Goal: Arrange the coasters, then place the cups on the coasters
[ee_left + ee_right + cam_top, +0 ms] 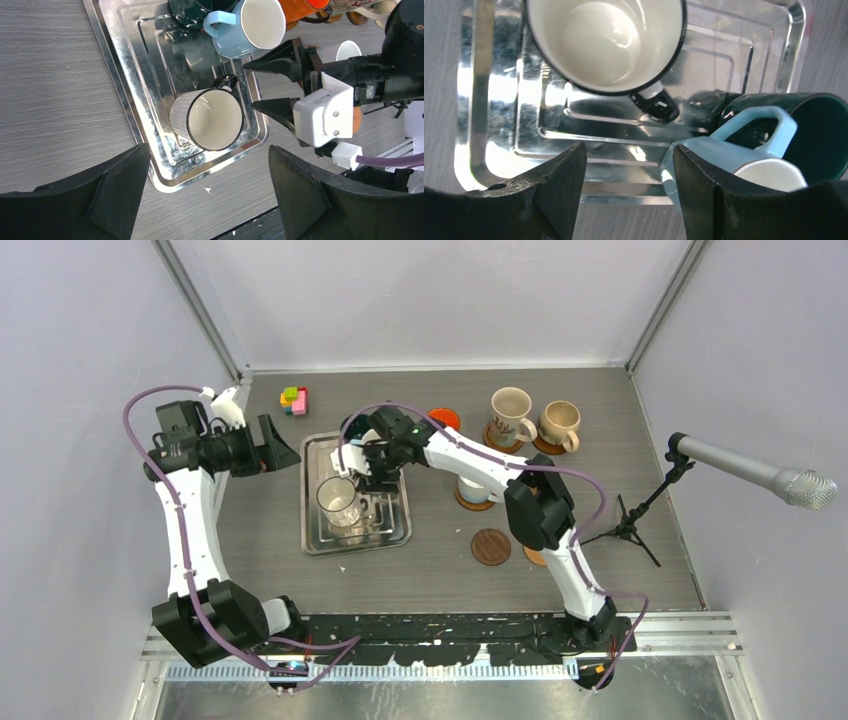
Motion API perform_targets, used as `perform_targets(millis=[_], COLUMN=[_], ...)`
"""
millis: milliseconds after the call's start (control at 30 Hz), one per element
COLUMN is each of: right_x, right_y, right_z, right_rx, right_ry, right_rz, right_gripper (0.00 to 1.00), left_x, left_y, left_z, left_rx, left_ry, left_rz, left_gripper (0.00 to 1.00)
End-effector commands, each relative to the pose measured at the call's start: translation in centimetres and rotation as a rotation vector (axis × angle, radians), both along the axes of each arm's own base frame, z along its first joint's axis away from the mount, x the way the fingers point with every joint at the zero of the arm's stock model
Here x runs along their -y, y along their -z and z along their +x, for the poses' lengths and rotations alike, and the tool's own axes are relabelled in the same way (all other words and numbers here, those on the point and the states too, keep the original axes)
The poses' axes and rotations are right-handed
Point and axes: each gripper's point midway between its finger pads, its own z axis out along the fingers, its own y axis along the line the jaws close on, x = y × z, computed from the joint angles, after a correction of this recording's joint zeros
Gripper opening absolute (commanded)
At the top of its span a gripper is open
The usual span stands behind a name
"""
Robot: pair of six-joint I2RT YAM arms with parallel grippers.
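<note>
While left jaws gape empty, right jaws spread wide above tray (125, 90), empty, near light blue mug (234, 44).

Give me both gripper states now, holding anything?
Left gripper: open, holding nothing.
Right gripper: open over the tray, holding nothing.

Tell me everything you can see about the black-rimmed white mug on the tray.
The white mug has a thin black rim, a black handle and a ribbed outer wall; it looks like enamel or glazed ceramic. Empty, cream inside, it stands upright at the near end of the silver tray and touches nothing else.
</note>
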Motion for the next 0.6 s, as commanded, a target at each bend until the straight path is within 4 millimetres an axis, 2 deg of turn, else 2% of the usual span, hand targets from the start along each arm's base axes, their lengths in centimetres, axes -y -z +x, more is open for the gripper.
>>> perform_targets(millis=[0,200,433,567], right_x=[-2.6,-3.9,-4.1,-3.5], right_y=[-2.6,-2.1,-0.9,-0.8], right_z=[1.8,2.4,0.8,-0.6], right_rx=[0.091,0.095,0.1,0.086], right_ry=[-0.022,-0.042,-0.146,-0.199], right_rz=[0.076,0.09,0.054,0.024], right_gripper=[0.69,0.69,0.67,0.62], left_x=[-0.1,-0.6,-1.2,-1.3], left_y=[-0.5,-0.5,-0.4,-0.2], left_z=[-0.6,-0.7,-0.5,-0.3], left_rx=[0.018,0.022,0.022,0.022], left_ry=[0.007,-0.003,-0.015,-0.013], left_rz=[0.011,0.027,0.026,0.019], left_gripper=[0.9,0.9,0.91,0.91])
